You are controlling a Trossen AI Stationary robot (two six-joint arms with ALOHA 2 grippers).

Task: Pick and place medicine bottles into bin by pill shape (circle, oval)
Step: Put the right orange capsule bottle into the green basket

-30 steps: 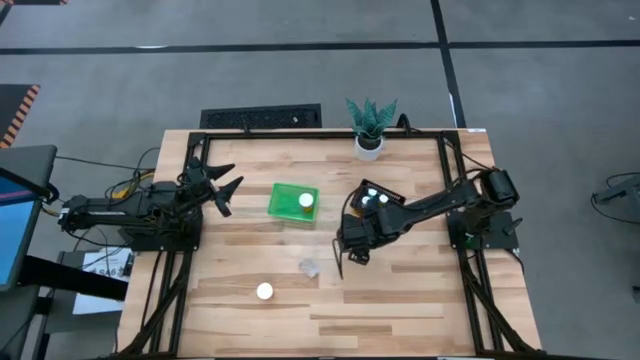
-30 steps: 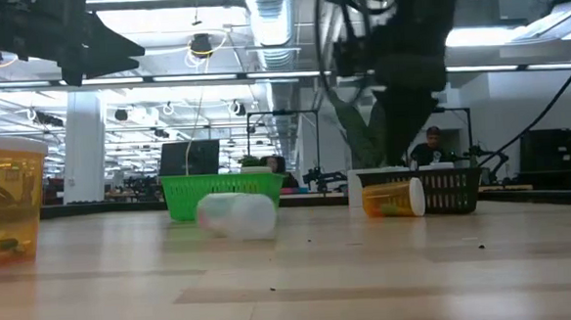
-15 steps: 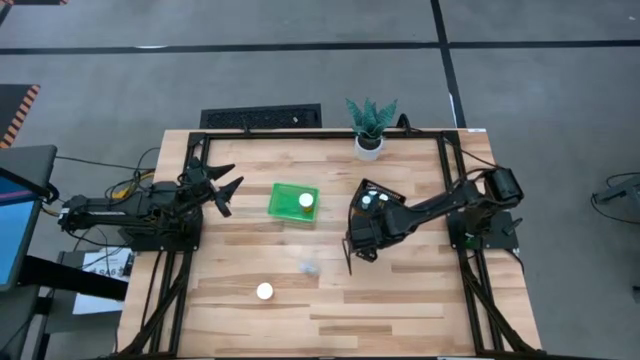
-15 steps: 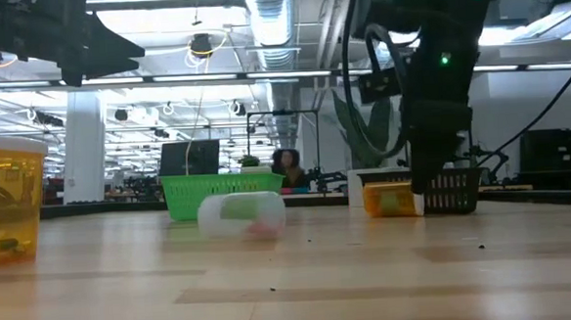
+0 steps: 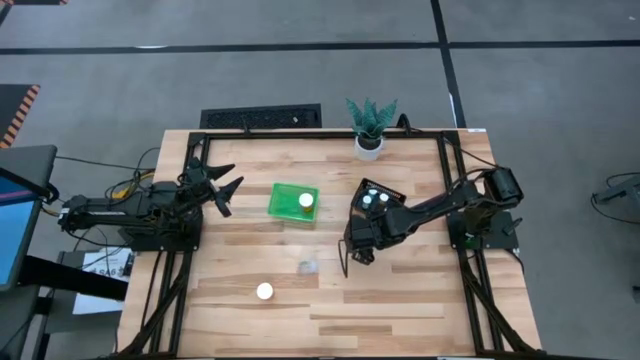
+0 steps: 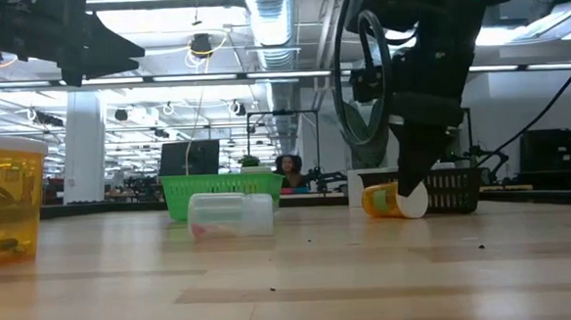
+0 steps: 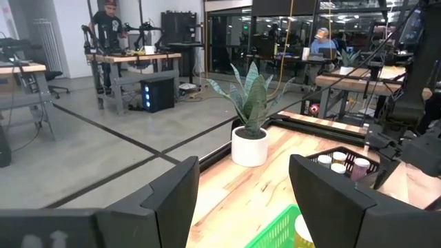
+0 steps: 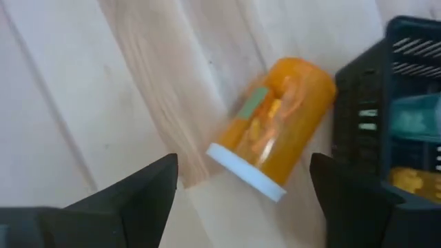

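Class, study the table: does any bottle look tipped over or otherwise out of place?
Yes. An orange bottle lies on its side beside the black bin, under the open right gripper. A clear bottle also lies toppled mid-table.

We see even, bright overhead light on the wooden table (image 5: pixel 400 290), soft faint shadows under both arms, ceiling strip lights glaring in the low view, motion-blurred orange bottle (image 8: pixel 275 131) in the right wrist view, near fingers unfocused.

floor (image 5: pixel 300 70): grey concrete, dark tape lines
ceiling (image 6: pixel 260 44): exposed ducts, strip lights
furniture: workbenches (image 7: pixel 138 62) behind
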